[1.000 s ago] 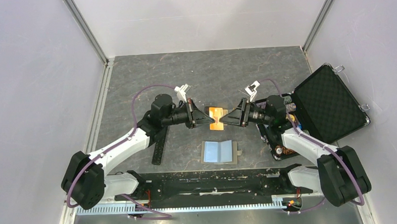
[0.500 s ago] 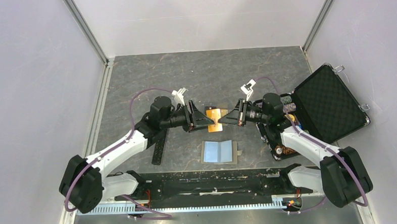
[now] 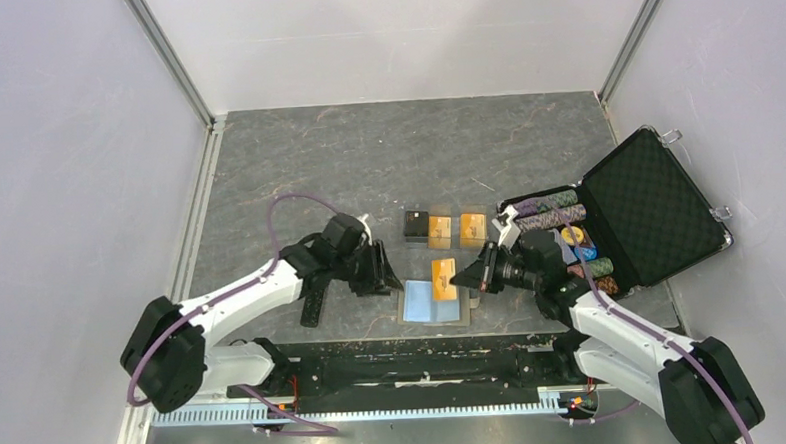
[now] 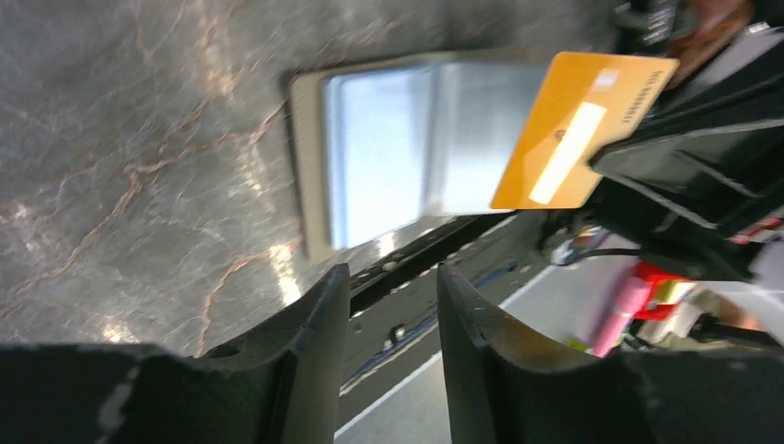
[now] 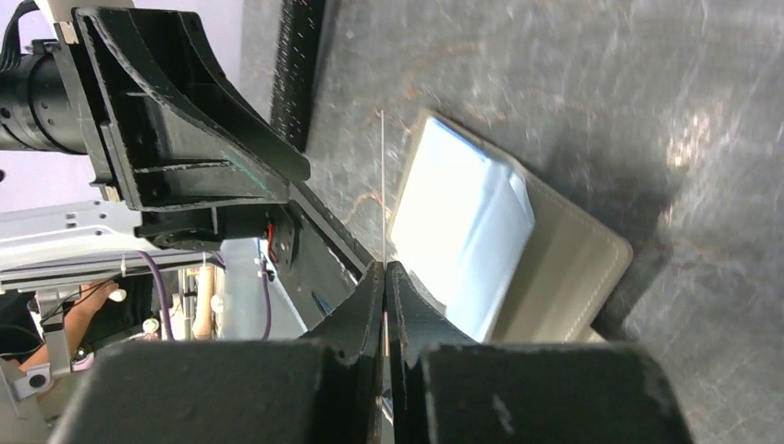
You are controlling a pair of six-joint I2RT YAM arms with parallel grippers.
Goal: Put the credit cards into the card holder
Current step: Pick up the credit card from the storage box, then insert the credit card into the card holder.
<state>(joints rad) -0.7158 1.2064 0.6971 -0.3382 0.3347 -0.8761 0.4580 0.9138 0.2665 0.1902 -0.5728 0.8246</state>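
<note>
The right tool (image 5: 384, 273) is clamping an orange card (image 4: 578, 134) by one long edge, fingers pressed together on it, and is holding it over the far edge of the card holder (image 3: 418, 303). The card holder is lying open and flat on the desk (image 3: 366, 153), pale blue inside facing up. Whether the card is touching the card holder cannot be told. The left tool (image 4: 393, 277) is hanging just beside the card holder on the left arm's side, fingers apart and gripping nothing. A black card (image 3: 416, 224) and two more orange cards (image 3: 472, 227) are lying on the desk beyond the card holder, not yet loaded. Judged risks: nothing is pinning the card holder, so a card pushed against a pocket edge is likely to slide the card holder along the desk instead of entering. The card is thin and gripped at one long edge only, so a skewed approach could make it pivot or bend between the fingers. The two tools are working close together over the card holder, so a careless reach risks collision.
</note>
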